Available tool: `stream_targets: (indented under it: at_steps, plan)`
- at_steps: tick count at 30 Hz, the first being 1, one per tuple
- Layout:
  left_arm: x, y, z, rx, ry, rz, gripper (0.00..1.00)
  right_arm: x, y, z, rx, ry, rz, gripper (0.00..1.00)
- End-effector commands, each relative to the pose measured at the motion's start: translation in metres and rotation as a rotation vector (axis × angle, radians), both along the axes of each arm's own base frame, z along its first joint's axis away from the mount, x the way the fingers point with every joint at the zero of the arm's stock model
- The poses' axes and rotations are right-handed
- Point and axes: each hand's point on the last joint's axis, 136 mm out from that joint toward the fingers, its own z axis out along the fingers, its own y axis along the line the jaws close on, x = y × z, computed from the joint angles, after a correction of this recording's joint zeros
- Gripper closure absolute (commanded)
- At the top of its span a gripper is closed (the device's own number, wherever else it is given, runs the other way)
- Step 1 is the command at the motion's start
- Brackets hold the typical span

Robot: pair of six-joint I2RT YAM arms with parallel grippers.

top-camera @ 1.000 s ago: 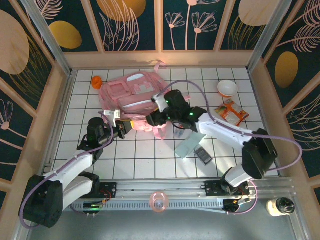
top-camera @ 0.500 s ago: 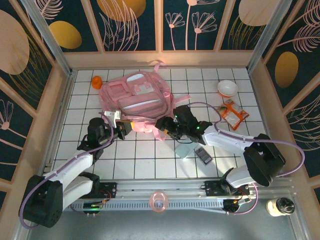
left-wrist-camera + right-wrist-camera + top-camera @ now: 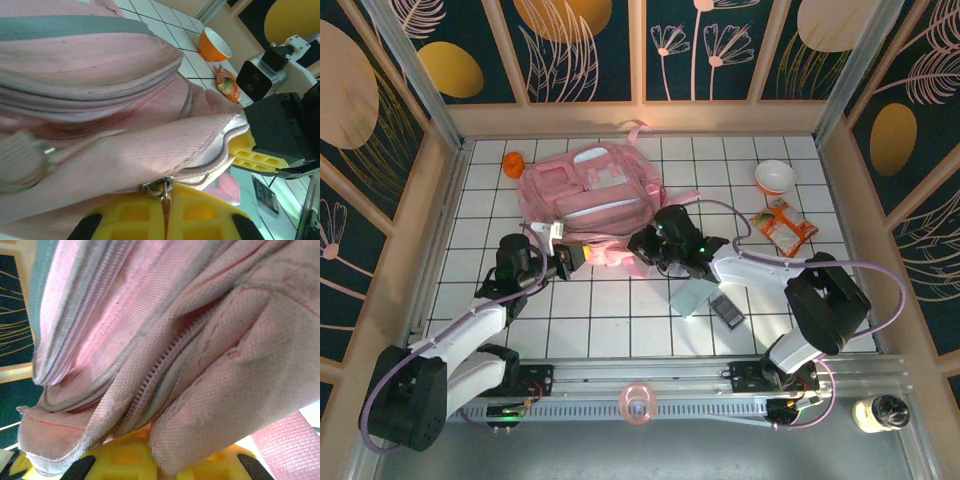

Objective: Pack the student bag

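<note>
The bag (image 3: 588,195) is laid flat on the far-left part of the tiled table (image 3: 610,325), pockets up. Its long axis is run from left to right, and its handle loop is pointed at the far wall, a little to the right. The print on the packet (image 3: 783,225) to its right is too small to be read. The left gripper (image 3: 582,256) is pressed shut on the zip pull (image 3: 165,192) at the bag's near edge, the pull being held between the two yellow fingers (image 3: 125,215). The right gripper (image 3: 642,244), just to the right on the same edge, seems to be closed on a fold of pink fabric beside the zip teeth. Compared with a second ago, the right wrist has been drawn off the bag's right side toward the near edge, so that the bag's right corner is uncovered. The left gripper is found in nearly the same place.
</note>
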Motion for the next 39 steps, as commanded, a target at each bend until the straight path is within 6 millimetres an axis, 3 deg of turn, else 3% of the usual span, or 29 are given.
stream_targets:
  at_steps: [1, 6, 11, 18, 21, 28, 35, 39]
  plan:
    - [-0.005, -0.025, 0.033, -0.075, -0.051, -0.121, 0.92, 0.006, 0.029, 0.034, 0.060, -0.117, 0.025, 0.94]
    - [-0.019, -0.068, 0.043, -0.090, -0.066, -0.258, 0.85, 0.003, 0.039, 0.036, 0.050, -0.138, 0.042, 0.97]
    - [-0.020, -0.093, 0.058, -0.110, -0.076, -0.318, 0.72, 0.003, 0.030, 0.042, 0.008, -0.185, 0.046, 1.00]
    - [-0.003, -0.069, 0.062, 0.110, -0.192, -0.196, 0.37, -0.004, 0.002, 0.046, -0.091, -0.280, 0.182, 1.00]
    - [0.001, -0.053, 0.066, 0.254, -0.273, -0.157, 0.28, -0.009, -0.012, 0.053, -0.131, -0.351, 0.302, 1.00]
    - [-0.013, -0.030, 0.076, 0.518, -0.539, -0.225, 0.24, -0.024, -0.039, 0.057, -0.265, -0.438, 0.579, 1.00]
    - [-0.037, -0.034, 0.024, 0.699, -0.645, -0.507, 0.24, -0.034, -0.045, 0.082, -0.211, -0.501, 0.682, 1.00]
    - [-0.030, -0.034, 0.005, 0.751, -0.627, -0.525, 0.23, -0.032, -0.049, 0.094, -0.196, -0.539, 0.684, 1.00]
